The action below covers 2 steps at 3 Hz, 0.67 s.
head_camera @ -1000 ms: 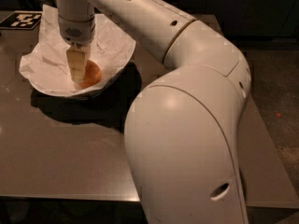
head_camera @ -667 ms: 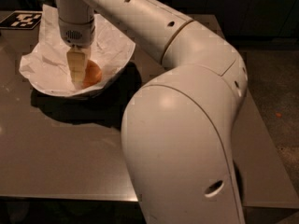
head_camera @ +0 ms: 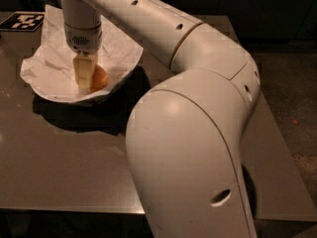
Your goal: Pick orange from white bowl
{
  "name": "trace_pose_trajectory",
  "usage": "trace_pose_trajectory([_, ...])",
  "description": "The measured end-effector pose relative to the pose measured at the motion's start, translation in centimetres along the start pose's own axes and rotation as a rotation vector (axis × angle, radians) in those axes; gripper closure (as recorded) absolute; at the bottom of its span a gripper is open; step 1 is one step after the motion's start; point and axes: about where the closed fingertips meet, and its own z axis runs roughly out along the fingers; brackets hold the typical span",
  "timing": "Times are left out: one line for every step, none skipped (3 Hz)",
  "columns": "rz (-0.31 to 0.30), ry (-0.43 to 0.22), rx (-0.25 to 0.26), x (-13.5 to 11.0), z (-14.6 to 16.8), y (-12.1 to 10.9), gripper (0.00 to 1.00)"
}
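The white bowl (head_camera: 115,86) stands at the back left of the table, lined with crumpled white paper (head_camera: 49,66) whose corners stick up past the rim. The orange (head_camera: 100,77) lies inside it, right of centre. My gripper (head_camera: 85,83) points straight down into the bowl and is right against the orange's left side, partly covering it. The wrist (head_camera: 81,26) stands upright above the bowl. The part of the orange behind the gripper is hidden.
The grey table (head_camera: 59,157) ends just above the bottom of the view and gives way to floor on the right. A black-and-white marker tag (head_camera: 22,21) lies at the back left corner. My large white arm (head_camera: 198,133) fills the middle and right of the view. The dark floor (head_camera: 292,83) is on the right.
The gripper stays down in the bowl at the orange. The big lower part of the arm has shifted slightly to the left.
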Motion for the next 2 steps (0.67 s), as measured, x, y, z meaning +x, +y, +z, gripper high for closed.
trace_pose_trajectory([0.009,0.006,-0.006,0.9,0.7,-0.2,0.32])
trace_pose_trajectory([-0.017,0.012,0.034,1.9,0.8,-0.1,0.51])
